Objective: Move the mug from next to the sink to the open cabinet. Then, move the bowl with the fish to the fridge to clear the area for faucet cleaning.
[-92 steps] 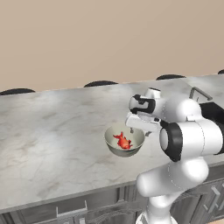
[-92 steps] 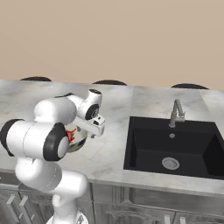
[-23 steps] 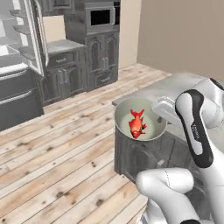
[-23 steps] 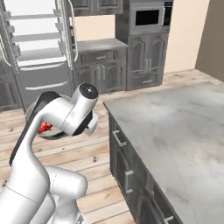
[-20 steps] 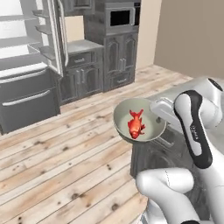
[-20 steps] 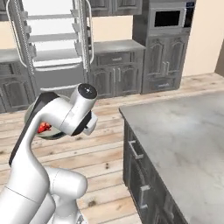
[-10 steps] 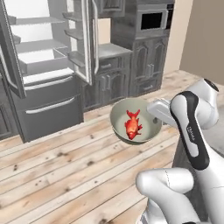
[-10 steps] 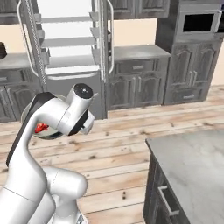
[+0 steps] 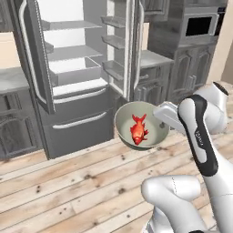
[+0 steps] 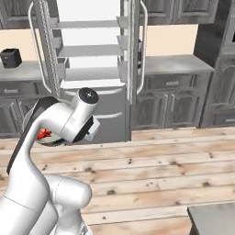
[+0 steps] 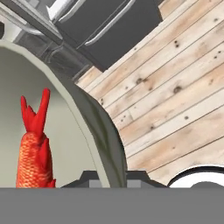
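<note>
My gripper (image 9: 160,114) is shut on the right rim of the bowl (image 9: 124,122), a round pale bowl held tilted towards me above the wooden floor. The red-orange fish (image 9: 138,129) lies inside it. In the hand view the bowl's rim (image 11: 94,118) runs between my fingertips (image 11: 89,176), with the fish (image 11: 33,148) to the left. From the right base view my arm hides most of the bowl, and a bit of the fish (image 10: 43,134) peeks out. The fridge (image 9: 77,68) stands straight ahead with both doors open, showing white shelves (image 10: 89,50).
A tall dark cabinet with a microwave (image 9: 198,25) stands right of the fridge. Grey base cabinets (image 10: 174,101) line the wall, with a black box (image 10: 10,57) on the left counter. A counter corner (image 10: 213,220) lies at lower right. Wooden floor (image 10: 160,170) stretches to the fridge.
The base has swung round, so the whole scene has shifted: the fridge now stands near the middle and looks larger. The bowl with the fish stays in my gripper.
</note>
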